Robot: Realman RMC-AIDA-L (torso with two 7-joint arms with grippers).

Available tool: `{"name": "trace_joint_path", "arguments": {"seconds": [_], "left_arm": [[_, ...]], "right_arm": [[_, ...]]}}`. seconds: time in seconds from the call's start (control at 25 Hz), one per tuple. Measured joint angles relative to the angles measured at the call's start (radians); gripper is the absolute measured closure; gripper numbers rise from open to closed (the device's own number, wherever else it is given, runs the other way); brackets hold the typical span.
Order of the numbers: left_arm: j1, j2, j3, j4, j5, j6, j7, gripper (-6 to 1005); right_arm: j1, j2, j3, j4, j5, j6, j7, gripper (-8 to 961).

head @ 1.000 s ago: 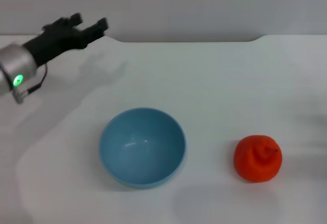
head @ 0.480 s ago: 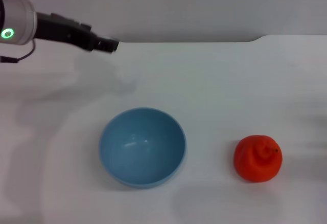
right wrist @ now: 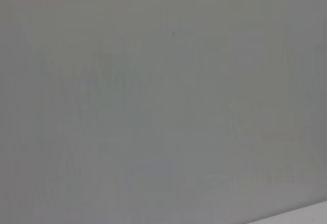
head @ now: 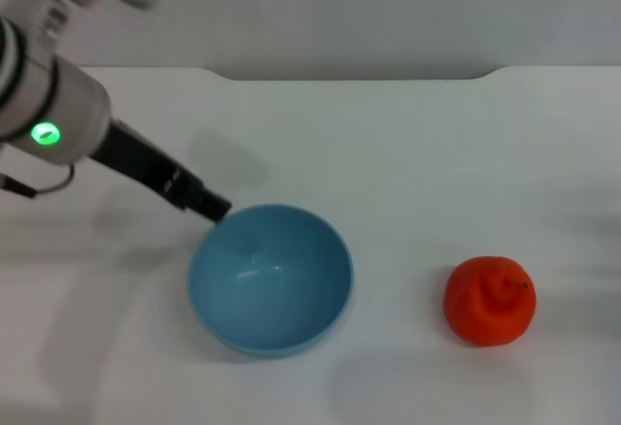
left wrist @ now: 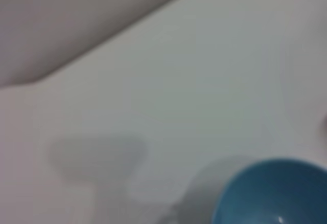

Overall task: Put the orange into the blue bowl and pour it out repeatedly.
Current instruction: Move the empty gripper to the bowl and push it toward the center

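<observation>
Swinging down from the table's far edge, the left gripper is now arriving at the far-left rim of the smooth light-blue round bowl, probably to grip it; I cannot tell its jaw opening. Lumpy orange-red fruit is sitting well apart, rightward.

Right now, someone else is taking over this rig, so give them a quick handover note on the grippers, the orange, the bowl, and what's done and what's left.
Left gripper: at the far-left rim of the blue bowl, holding nothing visible.
Right gripper: out of the head view; its wrist camera shows only a blank surface.
Blue bowl: upright and empty on the white table.
Orange: on the table to the bowl's right, apart from it, untouched.
Done: nothing visible.
Left: put the orange in the bowl, pour it out, repeat.
</observation>
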Motion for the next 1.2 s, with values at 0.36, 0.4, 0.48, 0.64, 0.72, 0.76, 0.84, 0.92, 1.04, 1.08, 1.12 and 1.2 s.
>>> {"name": "trace_joint_path", "arguments": {"seconds": [0.36, 0.4, 0.48, 0.64, 0.72, 0.76, 0.84, 0.92, 1.04, 1.08, 1.12, 1.2], "left_arm": [[-0.03, -0.007, 0.073, -0.131, 0.039, -0.04, -0.025, 219], [-0.039, -0.008, 0.073, -0.157, 0.039, -0.047, -0.028, 225], [-0.049, -0.008, 0.074, -0.196, 0.039, -0.06, -0.03, 236], [-0.065, -0.008, 0.093, -0.266, 0.042, -0.1, -0.031, 258], [-0.069, -0.009, 0.101, -0.301, 0.044, -0.125, -0.03, 270], [-0.071, -0.009, 0.102, -0.318, 0.044, -0.137, -0.029, 275], [-0.077, -0.009, 0.106, -0.349, 0.043, -0.152, -0.028, 286], [-0.085, -0.009, 0.111, -0.38, 0.039, -0.158, -0.025, 298], [-0.097, -0.01, 0.129, -0.424, 0.039, -0.164, -0.025, 315], [-0.101, -0.011, 0.134, -0.438, 0.04, -0.166, -0.027, 320], [-0.105, -0.011, 0.137, -0.453, 0.04, -0.166, -0.029, 326], [-0.113, -0.012, 0.137, -0.474, 0.037, -0.165, -0.031, 337]], "right_arm": [[-0.004, 0.0, 0.0, -0.002, 0.0, 0.0, 0.0, 447], [-0.006, 0.001, 0.0, -0.002, 0.0, 0.0, 0.0, 447], [-0.008, 0.001, 0.0, 0.0, 0.0, 0.0, 0.0, 448], [-0.011, 0.003, 0.0, 0.005, 0.0, 0.0, 0.0, 448], [-0.011, 0.003, 0.0, 0.007, 0.0, 0.0, 0.0, 449], [-0.011, 0.004, 0.0, 0.007, 0.0, -0.001, 0.0, 449], [-0.011, 0.004, 0.0, 0.009, 0.0, -0.002, 0.0, 449], [-0.011, 0.004, 0.0, 0.01, 0.0, -0.004, 0.0, 449], [-0.013, 0.005, 0.0, 0.01, 0.0, -0.006, 0.0, 450], [-0.013, 0.005, 0.0, 0.011, 0.0, -0.006, 0.0, 450], [-0.013, 0.005, 0.0, 0.011, 0.0, -0.006, 0.0, 450], [-0.012, 0.005, 0.0, 0.013, 0.0, -0.007, 0.0, 451]]}}
